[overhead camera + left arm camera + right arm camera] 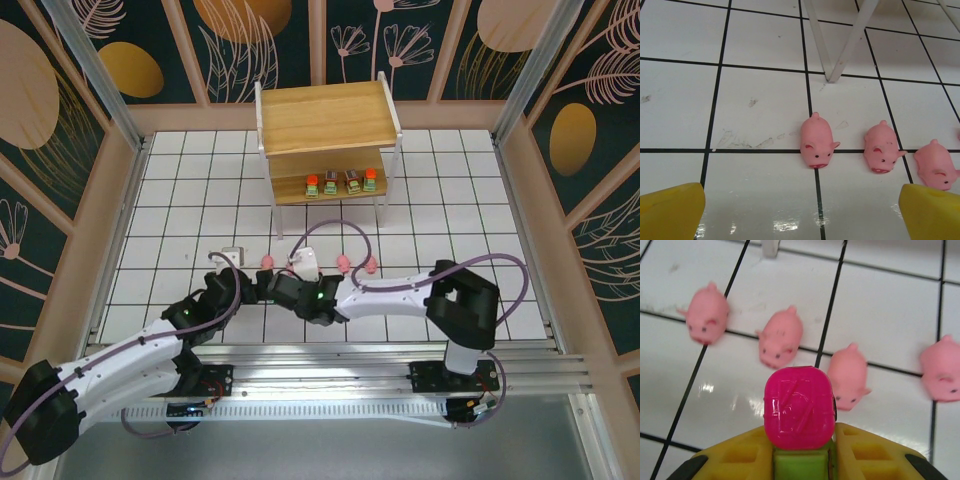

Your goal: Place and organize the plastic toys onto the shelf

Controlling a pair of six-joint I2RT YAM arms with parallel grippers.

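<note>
Your right gripper (802,460) pinches a magenta-topped green block (800,407). Beyond it, five pink pigs (780,337) lie in a row on the tiled table (890,305). Your left gripper (800,200) hangs spread wide near them. Open tiles reach the shelf (325,115). Four blocks (340,183) line its lower board.

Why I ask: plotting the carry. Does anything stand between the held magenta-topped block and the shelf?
Only five pink pigs lying between the block in the right gripper and the shelf; lifted over them, the way looks open.
</note>
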